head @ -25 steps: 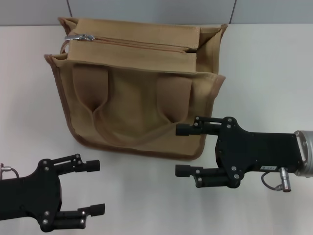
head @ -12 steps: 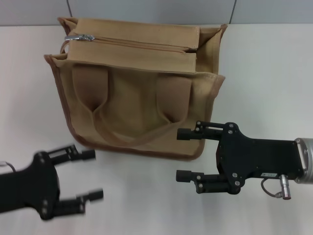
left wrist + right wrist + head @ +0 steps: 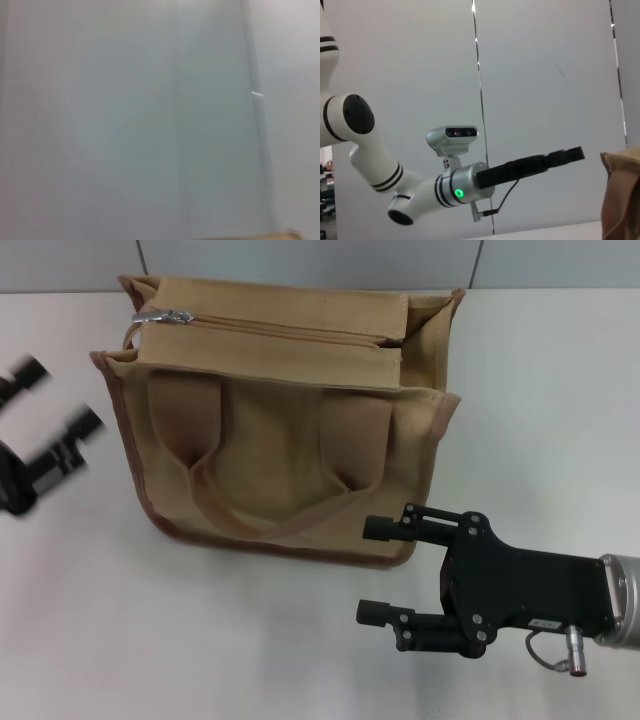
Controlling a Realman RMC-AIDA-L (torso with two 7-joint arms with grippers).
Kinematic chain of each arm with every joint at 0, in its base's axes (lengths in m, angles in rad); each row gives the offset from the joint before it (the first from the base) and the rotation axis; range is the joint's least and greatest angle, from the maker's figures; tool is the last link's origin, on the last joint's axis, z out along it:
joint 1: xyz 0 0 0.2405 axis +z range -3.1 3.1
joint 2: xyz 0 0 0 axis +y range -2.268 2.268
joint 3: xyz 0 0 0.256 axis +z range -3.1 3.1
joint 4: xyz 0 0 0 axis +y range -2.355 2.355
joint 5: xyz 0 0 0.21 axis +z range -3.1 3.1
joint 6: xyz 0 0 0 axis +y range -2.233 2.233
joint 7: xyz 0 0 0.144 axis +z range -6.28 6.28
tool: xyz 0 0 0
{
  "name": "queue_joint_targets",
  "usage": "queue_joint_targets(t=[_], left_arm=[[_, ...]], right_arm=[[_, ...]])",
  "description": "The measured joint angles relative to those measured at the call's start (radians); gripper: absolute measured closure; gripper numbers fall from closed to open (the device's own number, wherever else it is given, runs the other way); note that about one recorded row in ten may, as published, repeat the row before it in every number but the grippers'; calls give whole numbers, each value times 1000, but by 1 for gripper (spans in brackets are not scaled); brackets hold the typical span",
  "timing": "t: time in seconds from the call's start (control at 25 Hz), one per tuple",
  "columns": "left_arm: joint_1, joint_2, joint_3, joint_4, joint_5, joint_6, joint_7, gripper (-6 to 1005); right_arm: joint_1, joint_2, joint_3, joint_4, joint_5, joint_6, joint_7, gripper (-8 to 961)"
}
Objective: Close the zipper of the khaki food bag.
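I have the khaki food bag (image 3: 275,420) standing on the white desk (image 3: 540,390), a little left of centre in my head view, its front panel facing me and the two wide strap handles (image 3: 270,465) hanging down over it. The zipper (image 3: 275,328) runs along the top panel between the two flaps. Its silver pull tab (image 3: 165,315) sits at the end on the robot's left, near the bag's far left corner.

My left hand (image 3: 55,405) is raised at the left edge of the head view, just beside the bag's left side but not touching it. It shows as a motion smear, yet I can make out its two dark fingers (image 3: 75,430) standing apart with nothing between them. From the right wrist view I see that same arm side-on, the white links with a green light ring and the black hand (image 3: 565,155) reaching toward the bag's edge (image 3: 620,195).

My right hand (image 3: 375,570) hovers low in front of the bag, near its lower right corner, fingers spread wide and holding nothing. The upper finger (image 3: 400,528) lies close to the bag's brown bottom trim.

The left wrist view gives me only a blurred pale wall.
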State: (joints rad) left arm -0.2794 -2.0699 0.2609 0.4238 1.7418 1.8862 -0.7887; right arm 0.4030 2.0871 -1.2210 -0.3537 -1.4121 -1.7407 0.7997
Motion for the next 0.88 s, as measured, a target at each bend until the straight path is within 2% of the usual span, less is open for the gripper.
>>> queue_joint_targets(t=[0.2,0.56,0.72,0.88], left_arm=[[-19,1,-18,-40,-103,-104,7,215],[-95,0,-5,-73,-116,-266,12,215],[-108,1,92,-64,-106,-298,12,215],[-104,1,198,-33,-109,-261,13,215]], right_arm=[[-4,1,0,29,5,-13,-15,216],[16,4,-8,93,33,-17,-64,215],[22,4,-9,112,40,-17,-79,216],[24,4,-7,113,41,-16,-79,216]])
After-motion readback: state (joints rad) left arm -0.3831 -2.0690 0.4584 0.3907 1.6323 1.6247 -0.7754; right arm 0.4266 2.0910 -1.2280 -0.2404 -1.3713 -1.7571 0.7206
